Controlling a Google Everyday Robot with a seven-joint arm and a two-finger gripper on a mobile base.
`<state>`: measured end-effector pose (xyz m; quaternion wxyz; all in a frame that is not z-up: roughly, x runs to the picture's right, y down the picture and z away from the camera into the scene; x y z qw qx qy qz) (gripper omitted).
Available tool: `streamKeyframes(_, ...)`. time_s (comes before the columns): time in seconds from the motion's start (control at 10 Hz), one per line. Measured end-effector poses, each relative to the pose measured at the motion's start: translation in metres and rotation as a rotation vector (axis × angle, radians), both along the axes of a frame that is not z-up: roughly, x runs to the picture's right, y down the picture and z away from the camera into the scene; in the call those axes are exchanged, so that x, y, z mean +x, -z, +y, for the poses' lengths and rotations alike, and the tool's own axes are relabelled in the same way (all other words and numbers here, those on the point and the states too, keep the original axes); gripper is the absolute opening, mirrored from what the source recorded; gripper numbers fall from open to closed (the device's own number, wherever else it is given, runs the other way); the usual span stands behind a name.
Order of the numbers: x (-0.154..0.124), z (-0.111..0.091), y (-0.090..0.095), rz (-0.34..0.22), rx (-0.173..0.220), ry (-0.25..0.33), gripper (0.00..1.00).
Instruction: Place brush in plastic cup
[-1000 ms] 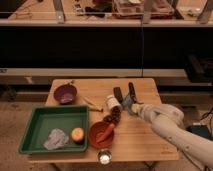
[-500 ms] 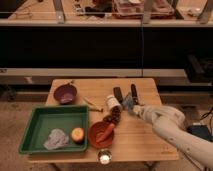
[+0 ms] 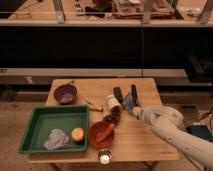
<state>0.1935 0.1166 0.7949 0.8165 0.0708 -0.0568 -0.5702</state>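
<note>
1. Camera view: a wooden desk (image 3: 135, 142) stands in front of dark shelving, and the robot's pale arm (image 3: 172, 131) reaches in from the lower right.
2. The end effector (image 3: 125, 94) sits over the middle-right of the desk, its two pale fingers (image 3: 118, 93) pointing away from the camera with a small gap between them, so it is released and grips nothing.
3. A white jar (image 3: 112, 103) lies just in front of the fingers, with a dark reddish object (image 3: 113, 117) beside it.
4. A tan stick (image 3: 93, 104) lies left of the jar.
5. An orange bowl (image 3: 101, 135) near the front edge holds an orange item.
6. A small clear plastic cup stands at the very front.
7. A green tray (image 3: 35, 131) on the left holds a grey cloth (image 3: 55, 139) and a round fruit (image 3: 77, 134).
8. A purple bowl (image 3: 66, 93) sits at the back left.
9. I cannot make out the brush with any certainty.
</note>
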Motion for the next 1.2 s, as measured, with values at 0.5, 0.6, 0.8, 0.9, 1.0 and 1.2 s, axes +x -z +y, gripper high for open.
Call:
streamKeyframes(0.5, -0.0016, 0.0019, -0.0022, 0.000, -0.018, 0.002, 0.57)
streamKeyframes(0.6, -0.0012, 0.0023, -0.0022, 0.000, -0.019, 0.000, 0.57)
streamKeyframes(0.8, -0.0030, 0.0018, -0.0026, -0.002, -0.018, 0.003, 0.57)
streamKeyframes(0.9, -0.0031, 0.0017, -0.0027, -0.002, -0.018, 0.004, 0.57)
streamKeyframes(1.0, -0.0029, 0.0014, -0.0026, -0.001, -0.017, 0.005, 0.57)
streamKeyframes(1.2, -0.0028, 0.0016, -0.0028, -0.001, -0.017, 0.005, 0.57)
